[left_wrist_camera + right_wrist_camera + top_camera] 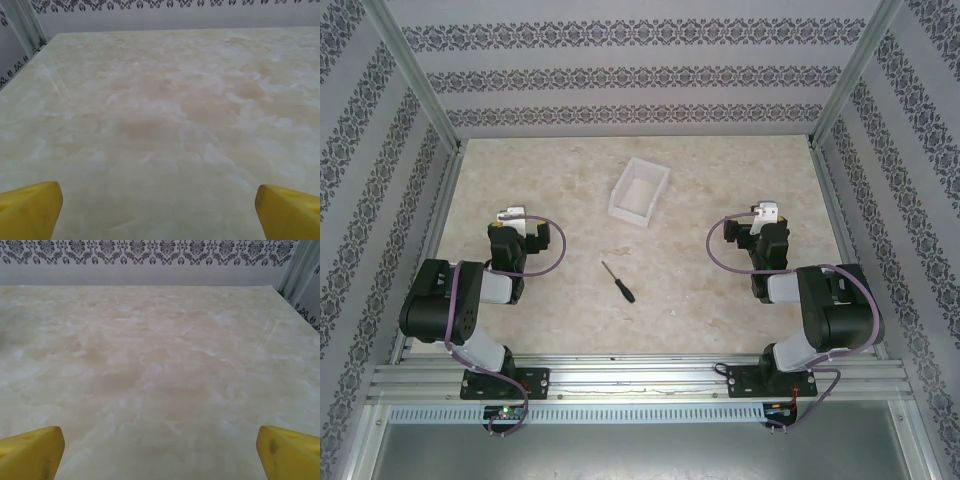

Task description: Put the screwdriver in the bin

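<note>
Marbled beige stone-look bench (720,180) carries the small slim screwdriver with black handle and thin dark shaft (618,281), which lies flat near the middle of the overhead view. Its handle points toward 5 o'clock and its tip toward 11 o'clock. The small rectangular white plastic bin with low walls (628,213) stands at about 12 o'clock from it, open side up and apart from it, with nothing visible inside.

The left pincer (510,215) sits at roughly 10 o'clock of the screwdriver and the right pincer (765,210) at roughly 2 o'clock, both well apart from it. From the left wrist, the left pincer (159,210) is spread wide, its yellow fingers (30,210) at the lower corners over bare bench. From the right wrist, the right pincer (160,452) is likewise spread wide, grasping nothing.
</note>
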You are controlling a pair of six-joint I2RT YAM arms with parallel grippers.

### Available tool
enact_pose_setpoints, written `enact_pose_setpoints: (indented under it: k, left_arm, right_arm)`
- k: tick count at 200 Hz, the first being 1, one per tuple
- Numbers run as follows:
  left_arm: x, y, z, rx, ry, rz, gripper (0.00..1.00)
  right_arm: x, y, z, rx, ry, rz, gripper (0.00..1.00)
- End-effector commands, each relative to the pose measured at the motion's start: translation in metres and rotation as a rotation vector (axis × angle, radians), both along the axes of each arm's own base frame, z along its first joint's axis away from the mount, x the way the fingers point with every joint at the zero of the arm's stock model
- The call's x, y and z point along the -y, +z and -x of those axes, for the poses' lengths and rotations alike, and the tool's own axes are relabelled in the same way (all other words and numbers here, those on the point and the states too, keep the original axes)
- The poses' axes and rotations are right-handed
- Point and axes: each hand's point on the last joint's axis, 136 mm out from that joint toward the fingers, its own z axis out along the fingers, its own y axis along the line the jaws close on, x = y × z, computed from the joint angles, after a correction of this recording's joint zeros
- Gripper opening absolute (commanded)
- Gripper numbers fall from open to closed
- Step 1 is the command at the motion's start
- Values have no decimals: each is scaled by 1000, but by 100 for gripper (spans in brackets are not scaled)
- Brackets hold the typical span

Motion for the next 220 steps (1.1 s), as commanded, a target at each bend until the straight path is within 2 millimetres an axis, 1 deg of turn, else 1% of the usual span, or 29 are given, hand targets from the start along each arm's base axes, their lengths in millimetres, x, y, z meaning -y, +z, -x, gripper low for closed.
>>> enact_pose_setpoints:
  k: [1,180,198,220]
  left_arm:
    - [0,3,-3,4,0,9,99]
    - [0,3,-3,4,-1,9,99]
    - [8,2,-4,-5,-50,11,99]
    - [8,2,-4,-4,-52,11,99]
  right_arm:
    - [1,9,-6,29,9,-14,98]
    - [1,9,-6,30,8,-14,98]
    - [1,9,-6,30,6,-14,98]
    - [2,9,-6,31,4,-16,98]
